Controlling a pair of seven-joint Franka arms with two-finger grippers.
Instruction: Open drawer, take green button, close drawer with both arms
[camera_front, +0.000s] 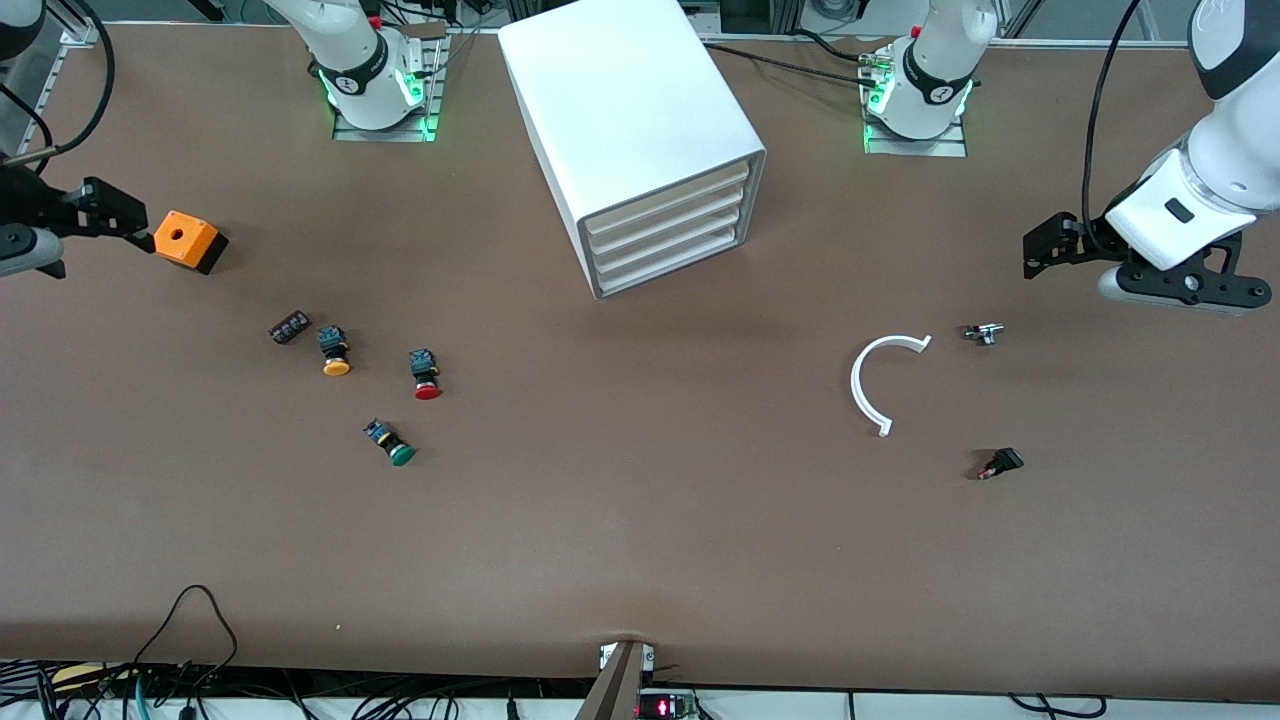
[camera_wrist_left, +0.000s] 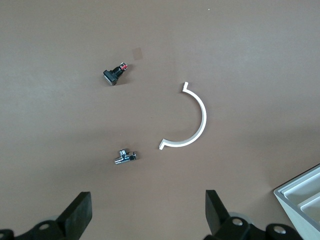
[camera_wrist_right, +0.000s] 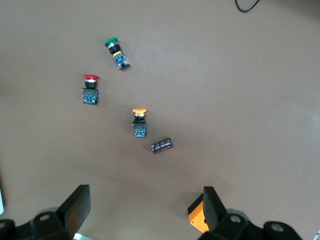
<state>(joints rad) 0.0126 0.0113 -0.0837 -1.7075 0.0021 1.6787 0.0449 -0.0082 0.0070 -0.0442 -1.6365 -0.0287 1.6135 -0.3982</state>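
The white cabinet (camera_front: 630, 110) stands at the middle of the table near the robots' bases, its four drawer fronts all shut. The drawer (camera_front: 668, 263) is the bottommost front. The green-capped button (camera_front: 393, 445) lies on the table toward the right arm's end, and also shows in the right wrist view (camera_wrist_right: 116, 51). My right gripper (camera_front: 118, 214) is open and empty beside an orange box (camera_front: 186, 240); in its wrist view (camera_wrist_right: 145, 202) the jaws stand wide apart. My left gripper (camera_front: 1042, 248) is open and empty over the left arm's end, its jaws wide apart in its wrist view (camera_wrist_left: 148, 207).
A red-capped button (camera_front: 426, 375), a yellow-capped button (camera_front: 334, 352) and a small black part (camera_front: 288, 327) lie near the green one. A white curved piece (camera_front: 868, 385), a small metal part (camera_front: 984, 333) and a small black switch (camera_front: 1001, 464) lie toward the left arm's end.
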